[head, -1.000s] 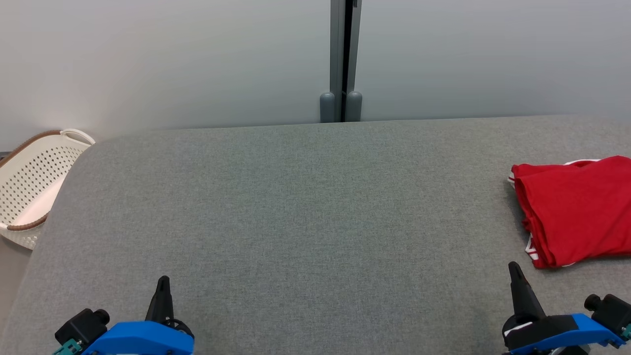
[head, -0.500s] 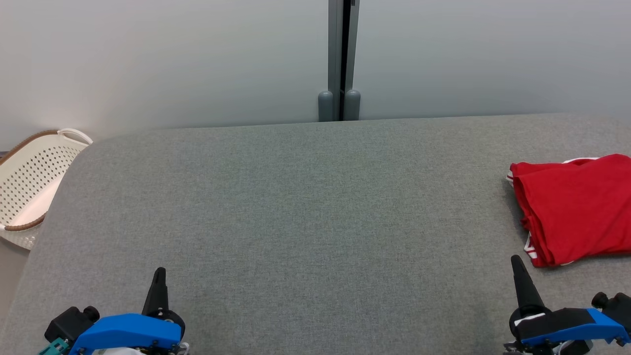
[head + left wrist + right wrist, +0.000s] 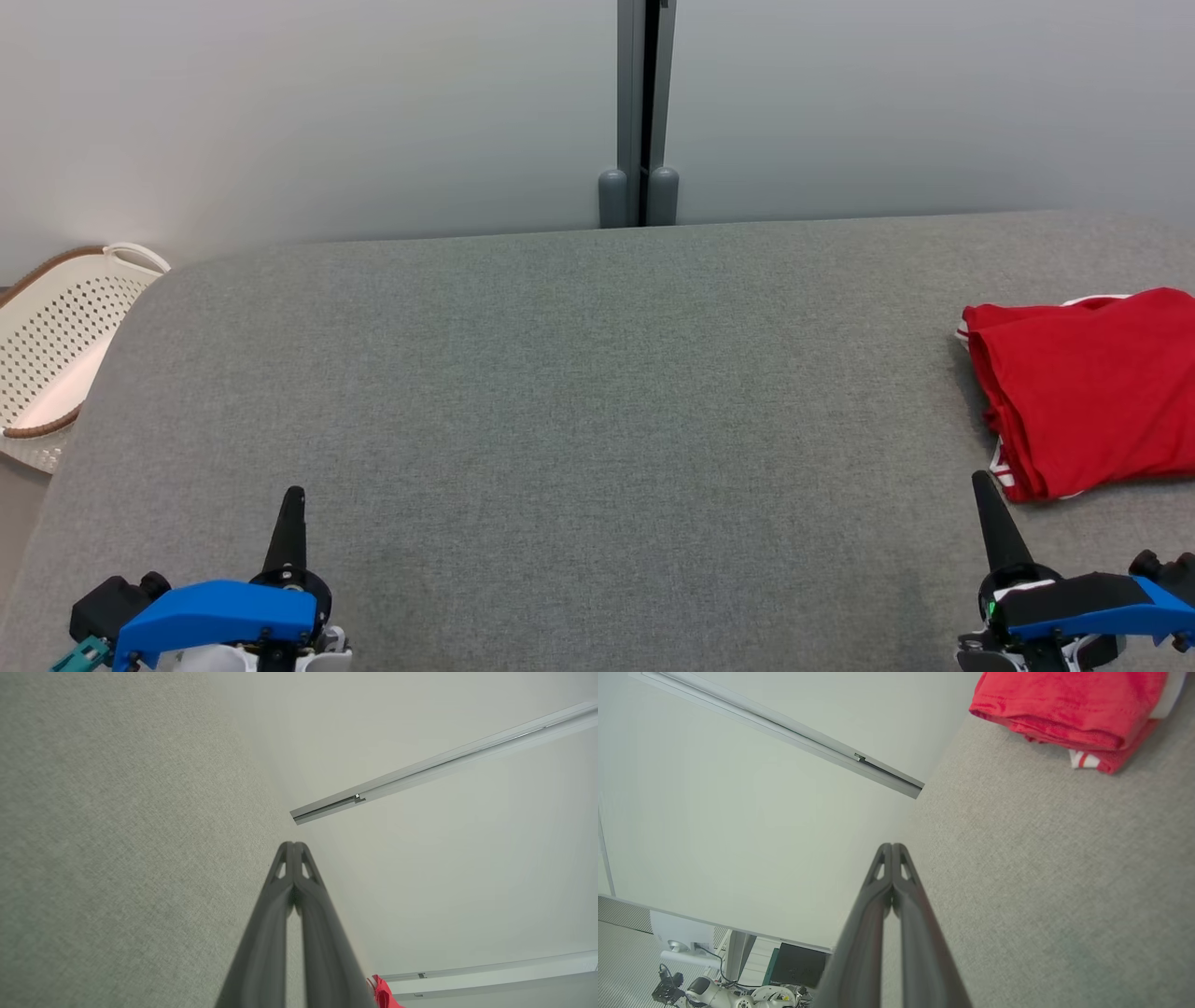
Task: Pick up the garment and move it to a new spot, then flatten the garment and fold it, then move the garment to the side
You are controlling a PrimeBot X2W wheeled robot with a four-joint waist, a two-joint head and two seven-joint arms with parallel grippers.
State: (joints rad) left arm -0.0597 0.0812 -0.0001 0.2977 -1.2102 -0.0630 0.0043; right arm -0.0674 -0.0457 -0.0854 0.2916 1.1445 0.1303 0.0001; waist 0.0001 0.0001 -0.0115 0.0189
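The garment point(image 3: 1088, 392) is red with white trim and lies folded at the right edge of the grey table point(image 3: 579, 392). It also shows as the garment point(image 3: 1069, 711) at the top of the right wrist view, and a red corner of the garment point(image 3: 384, 994) shows at the bottom of the left wrist view. My left gripper point(image 3: 291, 499) is at the lower left, shut and holding nothing. My right gripper point(image 3: 982, 485) is at the lower right, shut and empty, just left of the garment's near corner. Both pairs of fingers are pressed together: left gripper point(image 3: 293, 845), right gripper point(image 3: 892, 846).
A white perforated laundry basket point(image 3: 56, 355) with a brown rim stands off the table's left side. A pale wall with a dark vertical post point(image 3: 639, 112) runs behind the table. Broad bare grey cloth lies between the grippers.
Both grippers have risen slightly and turned a little. The camera has tilted slightly, so the whole scene sits a little higher. The garment has not moved.
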